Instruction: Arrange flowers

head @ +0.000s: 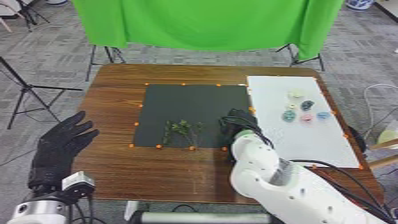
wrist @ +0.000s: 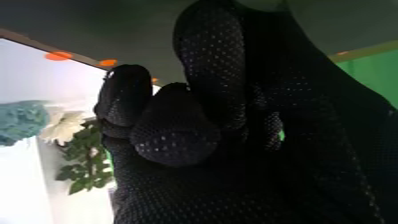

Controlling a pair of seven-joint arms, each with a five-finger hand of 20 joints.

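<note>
Two white robot arms [head: 298, 192] come in along the bottom of the head view. One black-gloved left hand [head: 64, 145] is at centre left by the brown wooden table [head: 115, 172], relaxed and released. One right hand [head: 238, 122], also gloved, is over the right edge of one black mat [head: 187, 100], near the centre; whether it grasps anything, I cannot tell. Green sprigs [head: 183, 128], too tangled to count, lie on the mat's lower part. At right, one white board [head: 277, 147] bears six small flower heads [head: 289, 116]: cream, yellow, dark green, teal, pink and blue. One green cloth [head: 204, 25] hangs at the top.
</note>
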